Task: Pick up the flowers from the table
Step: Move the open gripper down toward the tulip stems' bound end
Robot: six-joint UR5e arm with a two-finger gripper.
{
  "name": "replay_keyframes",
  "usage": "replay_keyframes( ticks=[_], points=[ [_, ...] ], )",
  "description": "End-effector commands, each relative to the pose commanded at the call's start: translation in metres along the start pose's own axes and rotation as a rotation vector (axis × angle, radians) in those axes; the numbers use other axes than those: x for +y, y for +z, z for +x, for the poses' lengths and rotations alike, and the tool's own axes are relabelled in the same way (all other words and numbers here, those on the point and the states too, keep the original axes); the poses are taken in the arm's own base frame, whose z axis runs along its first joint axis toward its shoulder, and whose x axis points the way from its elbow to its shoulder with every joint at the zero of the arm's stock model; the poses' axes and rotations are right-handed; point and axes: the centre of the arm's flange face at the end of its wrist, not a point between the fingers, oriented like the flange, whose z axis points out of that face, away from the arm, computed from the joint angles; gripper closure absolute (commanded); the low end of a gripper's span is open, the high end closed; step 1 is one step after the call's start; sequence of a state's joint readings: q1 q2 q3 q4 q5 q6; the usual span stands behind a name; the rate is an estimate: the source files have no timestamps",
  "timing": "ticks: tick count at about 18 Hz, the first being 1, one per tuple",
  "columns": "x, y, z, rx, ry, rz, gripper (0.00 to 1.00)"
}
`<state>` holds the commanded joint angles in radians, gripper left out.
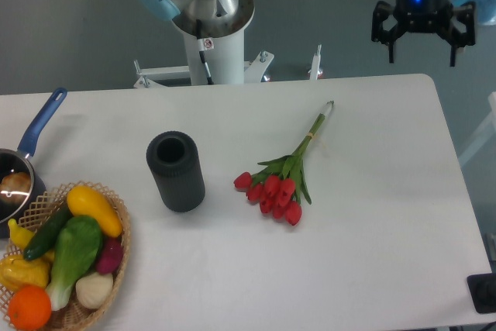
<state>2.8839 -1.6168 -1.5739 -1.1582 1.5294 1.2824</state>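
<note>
The flowers (280, 178), a small bunch of red tulips, lie flat on the white table (372, 238) a little right of its centre; the red heads cluster toward the near side, and the thin tied stems run up and to the right, ending near the far edge; nothing touches them, so the stems are open to a grasp from above. The gripper (422, 43) hangs high over the far right corner, well apart from the bunch, its two fingers spread wide and holding nothing; judged from this, the pick-up has not begun, and the arm must first travel left and toward the near side, then come down. The tied stretch of stem looks the safest place to close, since the heads would crush and the leaves would slip. A black cylindrical vase (177, 170) stands upright to the left of the blooms, near but not touching; a wicker basket (118, 232) of vegetables and fruit and a blue-handled saucepan (31, 145) sit at the left edge, clear of any likely path.
</note>
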Motion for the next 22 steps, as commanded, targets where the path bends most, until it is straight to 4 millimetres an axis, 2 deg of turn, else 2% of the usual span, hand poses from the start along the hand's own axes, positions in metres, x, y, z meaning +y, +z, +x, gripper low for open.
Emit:
replay_keyframes(
  ticks=[6,11,16,18,19,20,22],
  points=[
    [-0.004,0.006,0.013,0.014,0.006,-0.005,0.00],
    [0.000,0.057,0.058,0.119,0.007,0.011,0.00],
    [0.003,0.084,0.075,0.162,-0.005,0.003,0.00],
    [0.003,0.106,0.094,0.215,0.009,-0.012,0.00],
    [0.002,0.127,0.108,0.259,0.022,-0.029,0.00],
    [-0.001,0.140,0.119,0.288,0.033,-0.037,0.00],
    [0.000,0.167,0.133,0.345,0.039,-0.056,0.00]
  ],
)
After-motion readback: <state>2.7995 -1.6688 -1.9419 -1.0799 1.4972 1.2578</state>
